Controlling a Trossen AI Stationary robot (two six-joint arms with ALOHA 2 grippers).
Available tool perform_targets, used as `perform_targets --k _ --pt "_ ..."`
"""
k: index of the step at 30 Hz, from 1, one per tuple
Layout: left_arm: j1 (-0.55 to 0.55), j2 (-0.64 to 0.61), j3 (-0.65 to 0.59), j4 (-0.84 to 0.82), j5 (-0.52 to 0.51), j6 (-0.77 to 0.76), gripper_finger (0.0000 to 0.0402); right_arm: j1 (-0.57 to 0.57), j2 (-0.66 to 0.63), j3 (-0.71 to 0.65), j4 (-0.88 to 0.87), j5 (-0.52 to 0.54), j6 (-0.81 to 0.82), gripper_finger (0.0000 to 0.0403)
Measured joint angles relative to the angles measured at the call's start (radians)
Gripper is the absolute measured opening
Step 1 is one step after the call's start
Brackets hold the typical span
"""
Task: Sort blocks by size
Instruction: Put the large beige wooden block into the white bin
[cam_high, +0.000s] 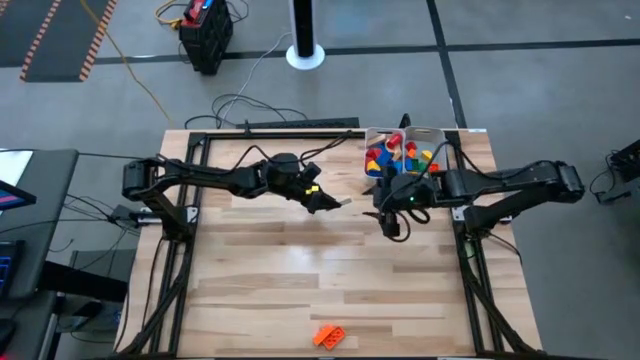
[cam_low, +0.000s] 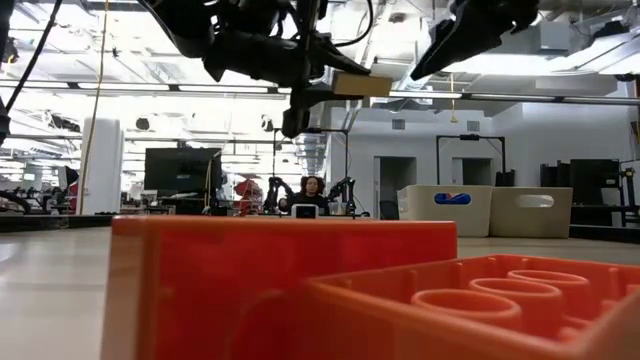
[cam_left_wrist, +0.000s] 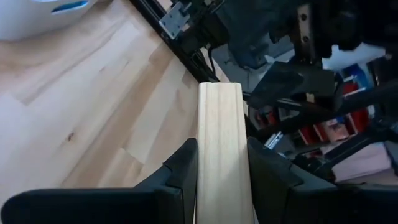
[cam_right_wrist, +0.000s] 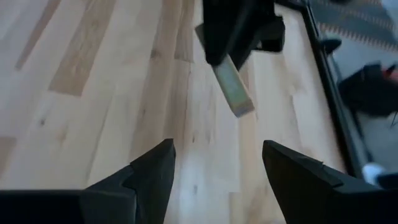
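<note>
A pale wooden bar is lifted over the middle of the table, with my left gripper shut on it. Its free end points toward the table's right. My right gripper is open with nothing between its fingers. It hovers just right of the bar's free end and slants down toward the table. Several coloured blocks fill a white tray at the far right. Two orange blocks lie on the table at its near edge. My left gripper pinches the wooden bar by its two long sides between the two fingers. The fingers come nearly level from the table's left and lie along the bar. The bar sticks out well past the fingertips and is clear of the table.
The orange blocks fill the low view's foreground. Black frame rails run along the table's left, right and far sides. Bare wood lies in the middle and near part of the table. A person sits in the room beyond.
</note>
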Motion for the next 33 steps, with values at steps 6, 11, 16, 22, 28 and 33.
perform_targets --k 6,11,16,22,28,33 --pt "0.0 0.0 0.01 -0.001 -0.009 -0.088 0.01 -0.01 0.026 0.0 0.031 -0.004 -0.165 0.0271" --pt "-0.008 0.011 0.087 -0.092 -0.026 -0.079 0.0105 -0.03 0.062 0.0 0.051 -0.006 -0.187 0.027" --pt "-0.007 0.011 0.151 -0.213 -0.074 -0.029 0.0108 -0.054 0.071 0.0 0.062 0.004 -0.208 0.027" --pt "-0.007 0.011 0.161 -0.212 -0.076 -0.029 0.0104 -0.081 0.07 0.0 0.12 0.026 -0.244 0.027" --pt "-0.007 0.011 0.161 -0.211 -0.078 -0.028 0.0105 -0.086 0.07 0.0 0.171 -0.013 -0.302 0.0269" --pt "-0.007 0.011 0.16 -0.21 -0.09 -0.029 0.0106 -0.09 0.084 0.001 0.179 -0.045 -0.311 0.0256"
